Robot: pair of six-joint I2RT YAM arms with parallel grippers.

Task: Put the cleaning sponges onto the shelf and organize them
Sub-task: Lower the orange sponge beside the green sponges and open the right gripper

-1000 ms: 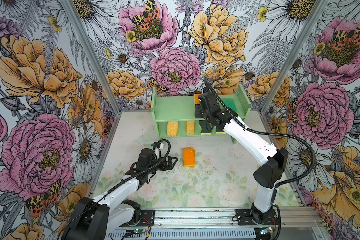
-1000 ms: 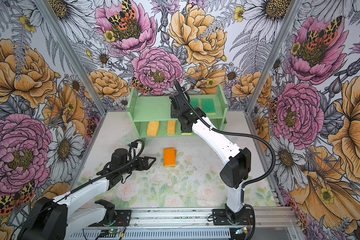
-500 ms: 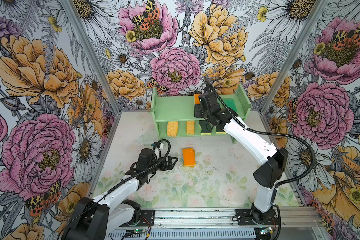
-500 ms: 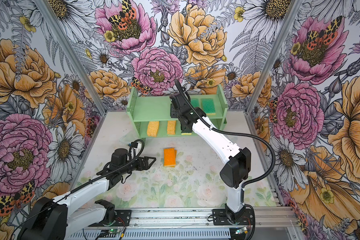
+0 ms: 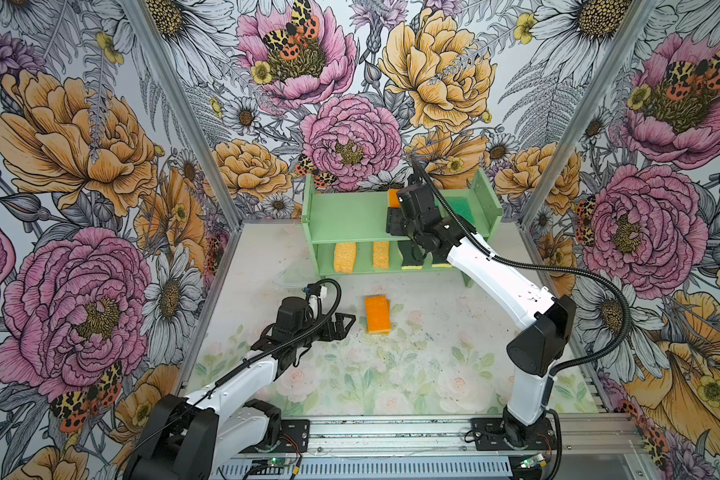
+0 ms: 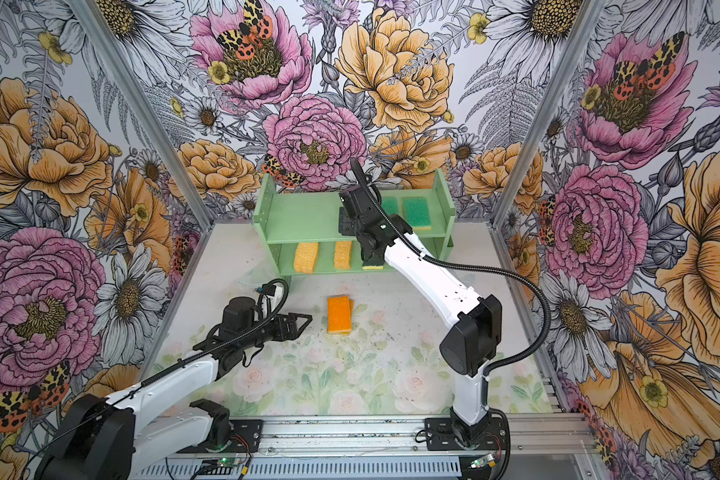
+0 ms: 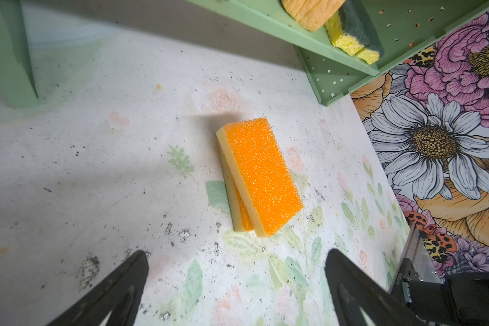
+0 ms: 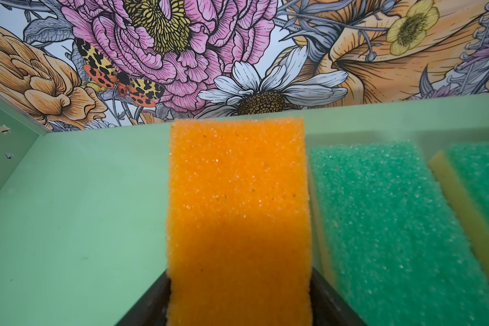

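The mint-green shelf [image 5: 350, 216] stands at the back. An orange-topped sponge [image 8: 237, 197] lies on its top tier beside two green-topped sponges [image 8: 378, 225] [image 8: 486, 175]. My right gripper [image 8: 239, 282] is open, its fingers flanking that orange sponge, which looks unsqueezed. On the lower tier are two porous yellow sponges [image 5: 344, 257] [image 5: 380, 254] and two dark-green-topped ones [image 5: 410, 255], partly hidden by my right arm. Two orange-topped sponges [image 7: 261, 175] lie stacked and skewed on the table. My left gripper [image 7: 237, 259] hovers open just short of them, empty.
Flowered walls close in the table [image 5: 433, 353] on three sides. The left half of the shelf's top tier [image 6: 300, 216] is bare. My right arm [image 5: 499, 282] reaches across the shelf's front right. A metal rail [image 5: 391, 432] runs along the front edge.
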